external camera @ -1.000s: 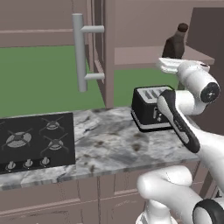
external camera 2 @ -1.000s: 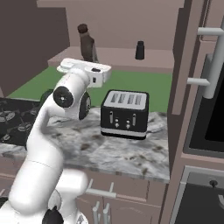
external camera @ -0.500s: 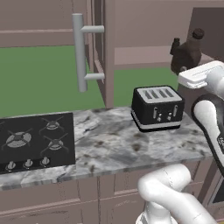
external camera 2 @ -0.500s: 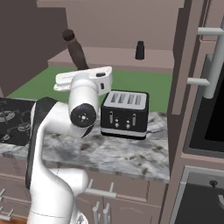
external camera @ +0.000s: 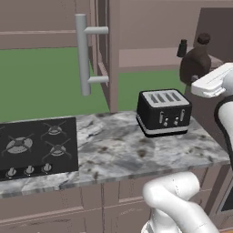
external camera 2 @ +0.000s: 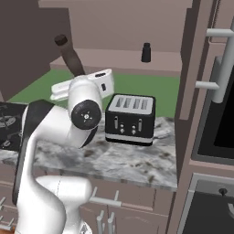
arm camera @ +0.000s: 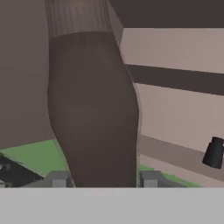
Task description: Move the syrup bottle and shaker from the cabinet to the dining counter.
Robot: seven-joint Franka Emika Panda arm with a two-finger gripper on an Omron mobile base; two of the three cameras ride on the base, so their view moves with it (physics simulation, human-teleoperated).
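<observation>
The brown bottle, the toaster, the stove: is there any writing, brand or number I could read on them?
None can be read.
syrup bottle: plain dark surface, no words visible.
toaster: small pale knobs, no lettering.
stove: knobs and burners, no markings legible.
shaker: too small to tell.

Glossy white rounded arm (external camera 2: 50, 132), dark round joint caps, grey fingertips (arm camera: 59, 178)
</observation>
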